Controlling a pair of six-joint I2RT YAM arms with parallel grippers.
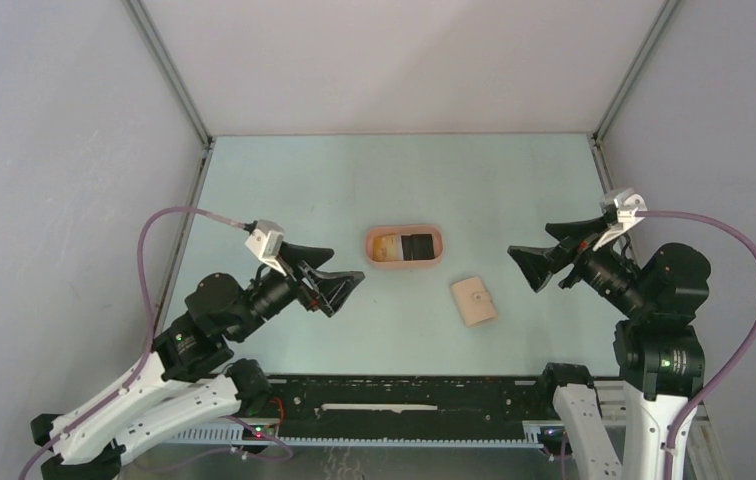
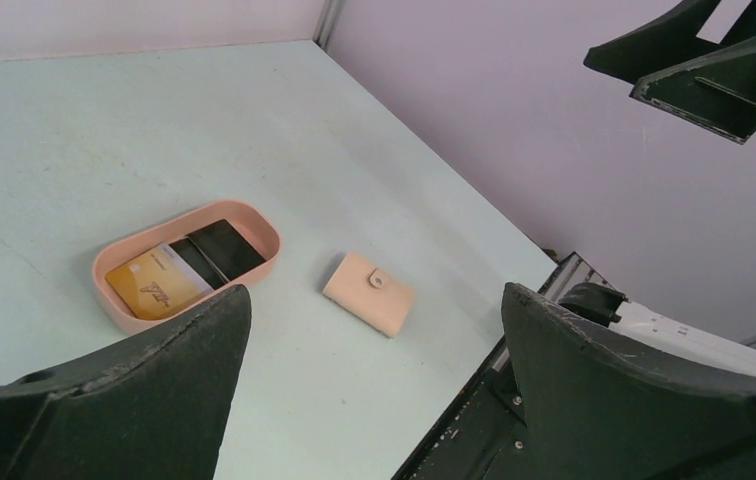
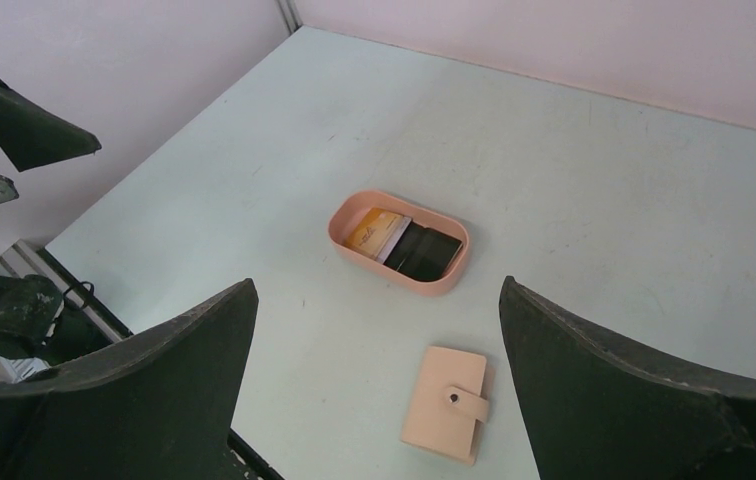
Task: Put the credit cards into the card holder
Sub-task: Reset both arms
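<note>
Bright, even, diffuse light in all 3 views. Faint soft-edged shadows on table betw left gripper & right gripper. Focus sharp; top-view wall lines splay twd edges.

So the credit cards are all sitting inside a salmon-pink oval tray about mid-tabletop. A yellow-orange one lies on the left side and the black ones on the right, overlapping its edge. Can't really tell how many black ones are stacked there.

The card holder is a small beige-tan wallet lying flat on the tabletop, folded shut with its little snap tab fastened on top. It's turned a bit askew, near the tray's right end on the nearer side, not touching it.
</note>
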